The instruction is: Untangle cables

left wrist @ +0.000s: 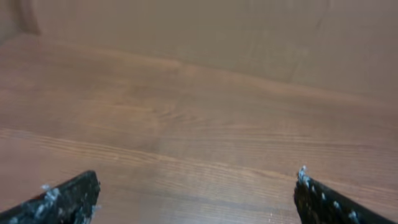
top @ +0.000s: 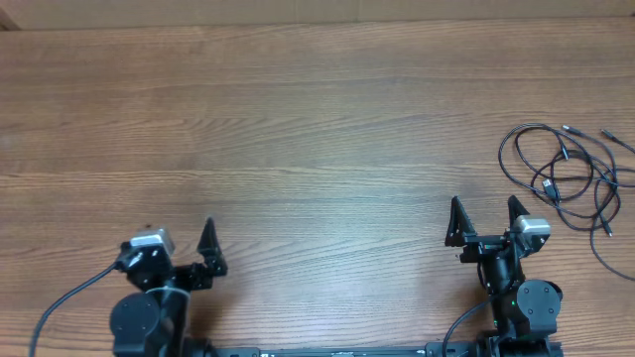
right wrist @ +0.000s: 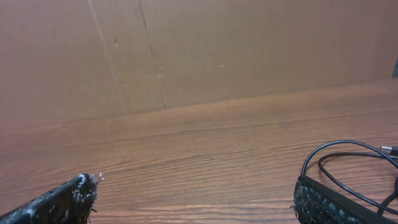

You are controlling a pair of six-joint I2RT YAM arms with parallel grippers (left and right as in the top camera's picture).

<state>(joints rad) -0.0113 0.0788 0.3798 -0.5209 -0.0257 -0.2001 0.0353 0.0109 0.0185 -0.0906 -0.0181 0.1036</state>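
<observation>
The cables (top: 566,178) are thin black cords with small grey plug ends, lying in a loose tangle of loops at the right edge of the wooden table. Part of them shows at the right of the right wrist view (right wrist: 348,168). My right gripper (top: 484,220) is open and empty near the front edge, a short way left of and nearer than the tangle; its fingertips show wide apart in its wrist view (right wrist: 196,196). My left gripper (top: 179,243) is open and empty at the front left, far from the cables; its wrist view (left wrist: 198,193) shows only bare wood and the brown wall behind it.
The wooden table (top: 298,139) stretches back to a brown cardboard wall (right wrist: 186,50). Thick black arm cables run off the front edge beside each arm base.
</observation>
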